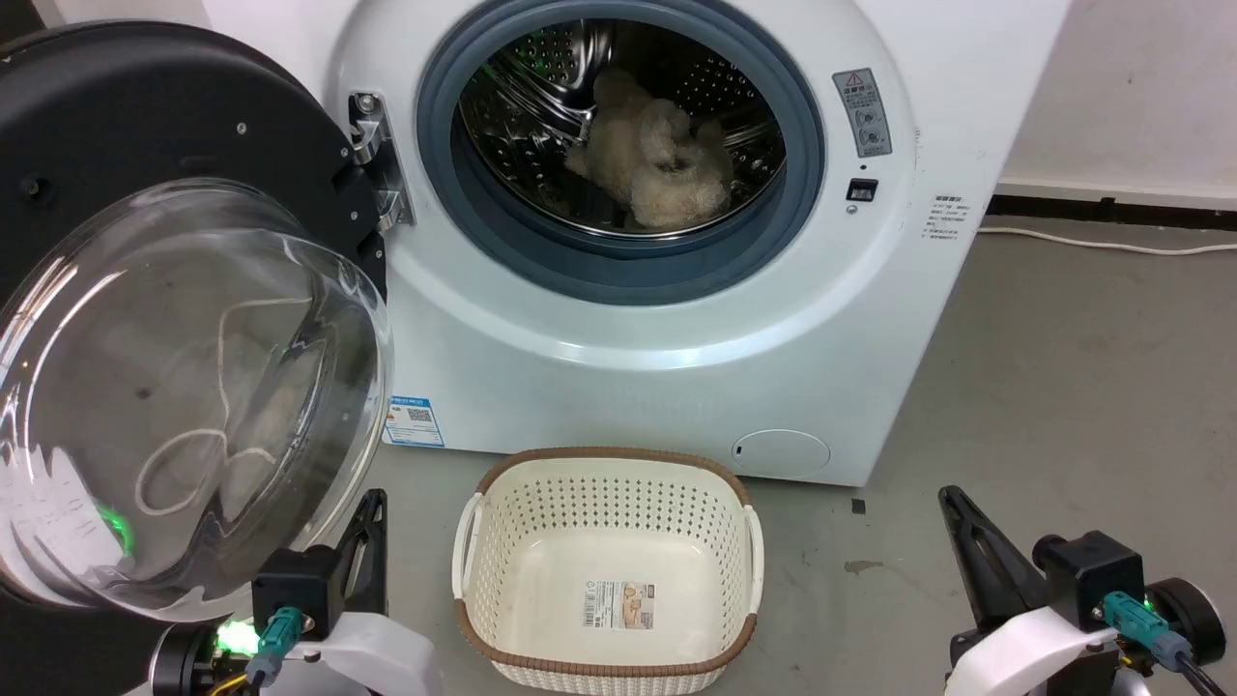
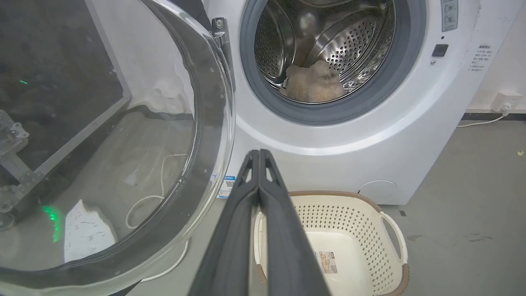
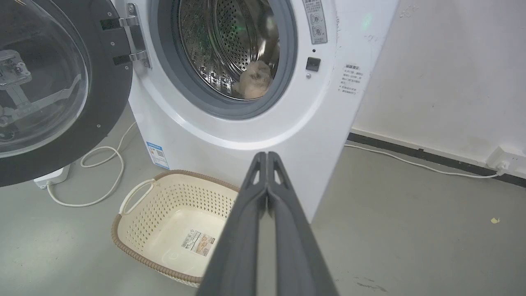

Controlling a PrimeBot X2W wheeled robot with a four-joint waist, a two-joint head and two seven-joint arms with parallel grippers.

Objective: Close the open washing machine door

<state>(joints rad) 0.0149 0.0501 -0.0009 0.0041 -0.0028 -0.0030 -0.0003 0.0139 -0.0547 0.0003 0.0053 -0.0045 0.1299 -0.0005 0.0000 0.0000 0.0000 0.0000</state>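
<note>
Over on my left, the round black-rimmed, glass-bowled washing machine door (image 1: 184, 387) hangs wide open from the white front-loading washing machine (image 1: 676, 367). My left gripper (image 2: 259, 154) and right gripper (image 3: 267, 155) are both pressed together, empty. Door looks heavy and stiff, glass slippery, so I'd push its black outer rim.

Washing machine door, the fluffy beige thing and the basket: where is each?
Washing machine door (image 1: 145, 106): head view, on its black rim.
Fluffy beige thing (image 1: 657, 164): head view, on its middle.
Basket (image 1: 609, 498): head view, on its perforated back wall.
</note>
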